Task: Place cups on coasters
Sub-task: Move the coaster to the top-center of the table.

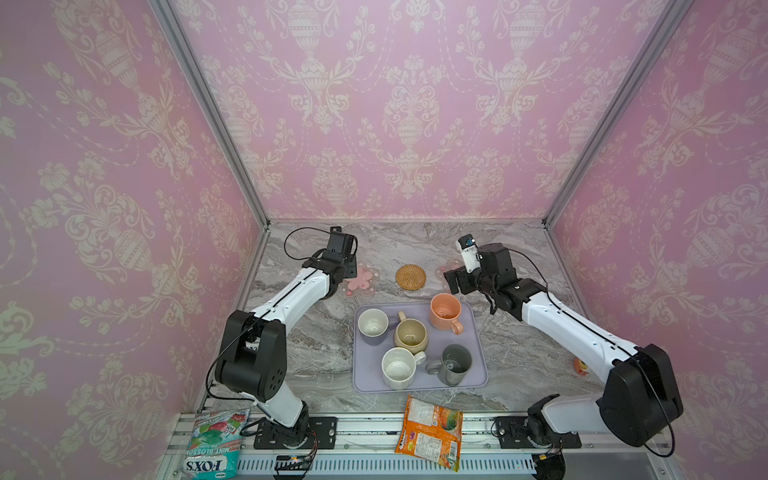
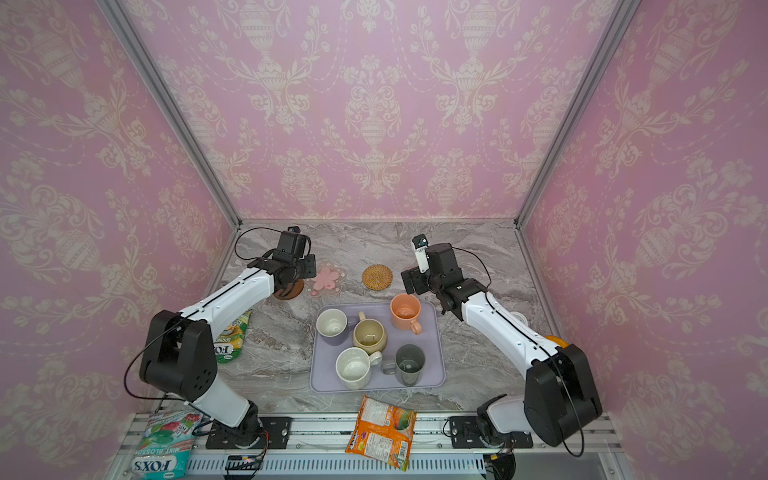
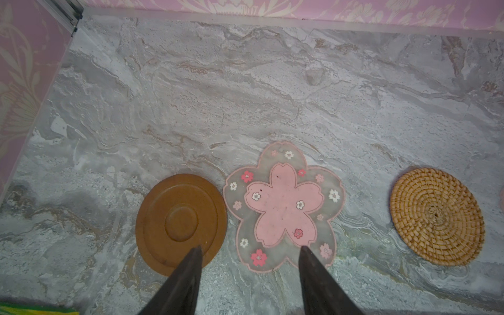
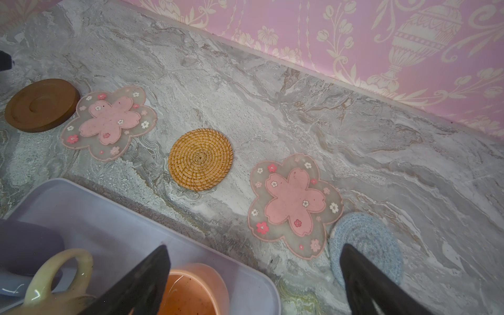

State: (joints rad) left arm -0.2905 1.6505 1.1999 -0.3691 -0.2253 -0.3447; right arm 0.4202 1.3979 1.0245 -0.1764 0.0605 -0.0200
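My left claw (image 3: 250,248) hangs with its two dark fingers (image 3: 188,275) apart and nothing between them. One tip is over the dark brown wooden disc (image 3: 181,223), the other over a pink flower coaster (image 3: 283,207); whether either touches I cannot tell. My right claw (image 4: 253,246) is spread wide and empty by the far right corner of the lavender tray (image 1: 424,383), near the peach-orange mug (image 1: 445,311).

All five mugs stand upright on that tray, mouths up. The peach-orange handle points toward my base rail and rightward. The rounded beige mug (image 1: 410,334) turns its handle to the back wall. The speckled white mug (image 1: 398,368) sends its handle right and slightly back. The dark grey mug (image 1: 456,363) points its handle left, at the speckled one. The lavender mug (image 1: 372,323) seems to point its handle right, though it is mostly hidden.

The coasters lie flat in a row along the back, left to right: wooden disc, flower, woven rattan disc (image 1: 410,276), second pink flower coaster (image 4: 296,204), grey-blue disc (image 4: 365,237). The last two touch.

On the front rail a teal sweets bag (image 1: 216,440) reads "FOX'S" and "MINT BLOSSOM", upside down in both top views. A green bag (image 2: 232,336) by my left arm shows "SPRING". The print on the orange snack packet (image 1: 430,436) is too small to read.
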